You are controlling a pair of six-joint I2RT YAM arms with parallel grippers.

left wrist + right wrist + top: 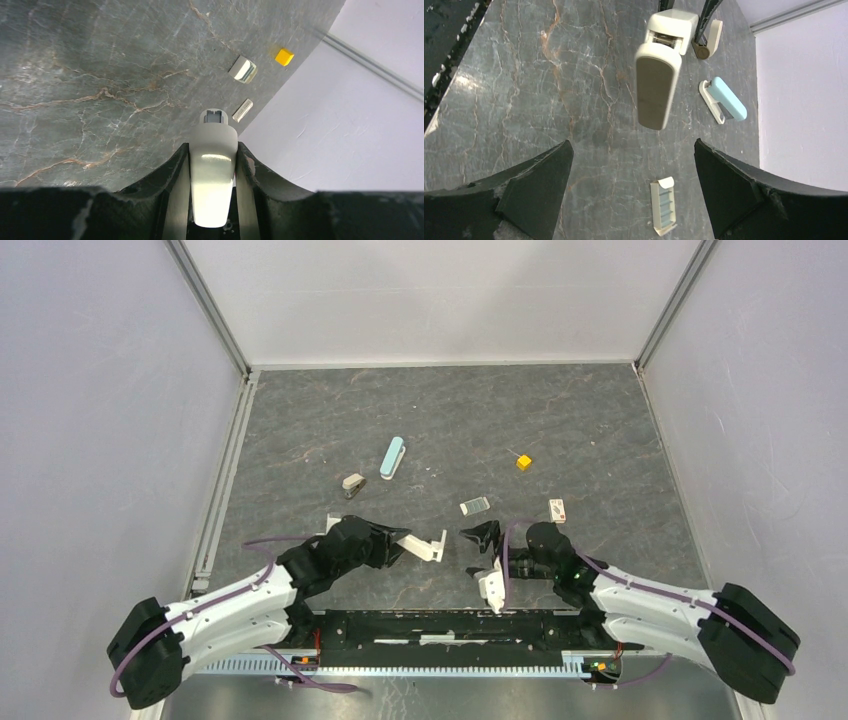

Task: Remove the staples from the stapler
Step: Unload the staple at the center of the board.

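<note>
My left gripper is shut on a white stapler and holds it just above the table, nose pointing right. In the left wrist view the stapler sits between the jaws of the left gripper, with a grey slot at its nose. In the right wrist view the stapler hangs ahead with its top hinged up. My right gripper is open and empty, facing the stapler; its jaws stand wide apart. Thin grey staples lie in a small open card tray on the table.
A teal stapler and a small beige item lie behind the left gripper. A yellow cube and a small white box with a red mark lie to the right. Walls enclose the table on three sides.
</note>
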